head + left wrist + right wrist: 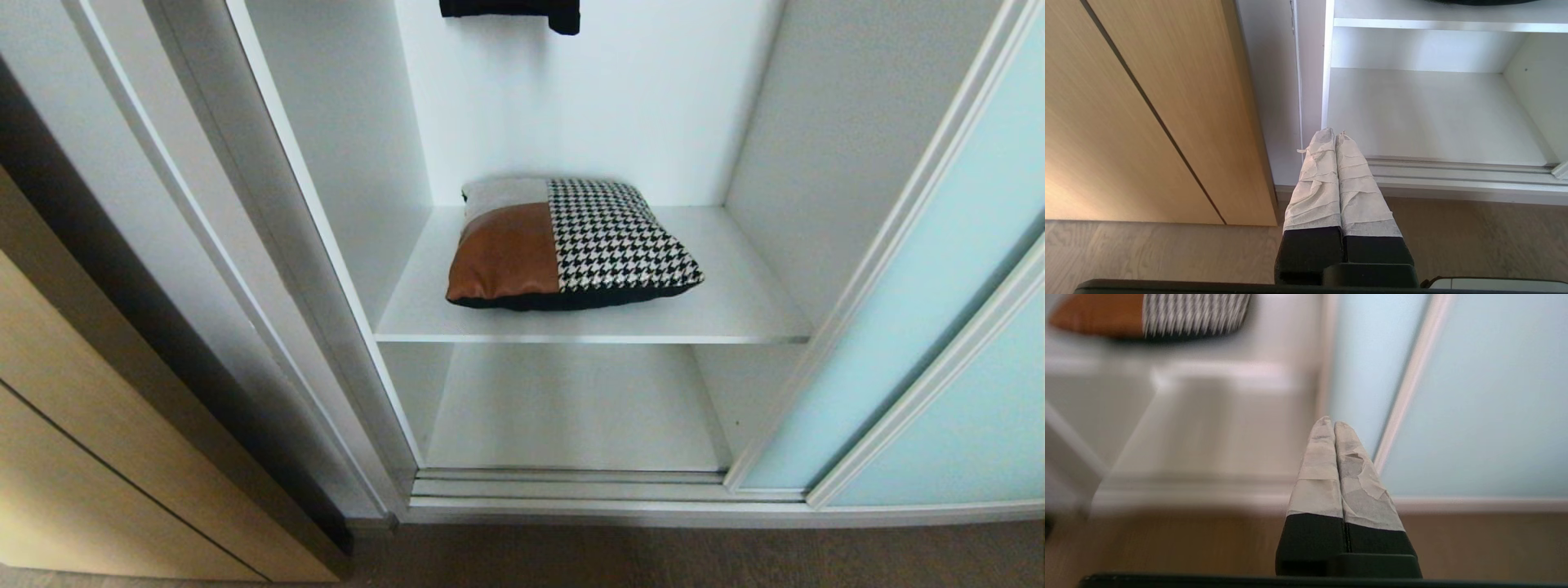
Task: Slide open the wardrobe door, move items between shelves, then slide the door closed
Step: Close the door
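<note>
Hovering low above the floor, left hand [1335, 136] and right hand [1329, 424] both closed and empty, sliding wardrobe door [922, 327] pushed aside rightward, lower shelf [571, 408] bare, patchwork cushion [567, 243] flat on upper shelf [735, 310], rust-brown, cream, houndstooth.

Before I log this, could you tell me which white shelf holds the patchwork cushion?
The upper shelf holds the cushion; the lower shelf beneath it is bare.

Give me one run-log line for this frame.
door: sliding wardrobe door open | cushion on upper shelf | lower shelf bare | left gripper shut, empty | right gripper shut, empty
</note>
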Tool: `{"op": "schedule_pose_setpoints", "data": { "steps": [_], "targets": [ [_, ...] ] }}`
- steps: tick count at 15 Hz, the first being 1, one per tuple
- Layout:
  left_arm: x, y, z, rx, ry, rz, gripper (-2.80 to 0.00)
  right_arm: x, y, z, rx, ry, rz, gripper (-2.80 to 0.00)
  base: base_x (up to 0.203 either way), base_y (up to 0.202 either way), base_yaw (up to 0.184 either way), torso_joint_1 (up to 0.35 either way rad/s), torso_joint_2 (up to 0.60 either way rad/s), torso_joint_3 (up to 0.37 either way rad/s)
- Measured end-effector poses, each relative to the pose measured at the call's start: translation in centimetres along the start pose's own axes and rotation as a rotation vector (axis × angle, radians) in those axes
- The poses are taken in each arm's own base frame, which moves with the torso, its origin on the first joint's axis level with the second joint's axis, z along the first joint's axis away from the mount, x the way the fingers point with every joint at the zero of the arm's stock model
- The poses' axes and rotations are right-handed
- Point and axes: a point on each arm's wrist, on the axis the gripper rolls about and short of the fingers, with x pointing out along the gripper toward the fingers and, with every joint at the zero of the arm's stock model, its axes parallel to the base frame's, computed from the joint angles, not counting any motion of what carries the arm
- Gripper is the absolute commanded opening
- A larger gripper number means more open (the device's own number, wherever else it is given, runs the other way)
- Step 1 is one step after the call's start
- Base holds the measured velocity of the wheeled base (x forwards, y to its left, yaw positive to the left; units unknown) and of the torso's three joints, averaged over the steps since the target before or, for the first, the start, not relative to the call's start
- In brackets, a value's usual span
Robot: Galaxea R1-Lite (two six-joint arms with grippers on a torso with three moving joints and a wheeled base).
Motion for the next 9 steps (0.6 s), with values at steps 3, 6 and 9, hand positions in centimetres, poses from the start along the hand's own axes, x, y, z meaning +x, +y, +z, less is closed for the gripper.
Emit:
{"op": "schedule_pose_setpoints", "data": {
  "steps": [3, 6, 9],
  "targets": [
    [0.0, 0.0, 0.0, -0.001, 0.0, 0.0, -2.8, -0.7, -0.4, 4.6, 0.009, -0.059, -0.086, -2.8, 0.0, 0.0, 0.0, 0.0, 0.0, 0.0],
    [0.0, 0.0, 0.0, 0.0, 0.0, 0.0, -2.8, -0.3, -1.4, 7.7, 0.024, -0.049, -0.071, -2.8, 0.0, 0.0, 0.0, 0.0, 0.0, 0.0],
    [0.0, 0.0, 0.0, 0.0, 0.0, 0.0, -2.8, 0.7, -2.2, 11.0, 0.05, -0.067, -0.063, -2.8, 0.0, 0.0, 0.0, 0.0, 0.0, 0.0]
  ]
}}
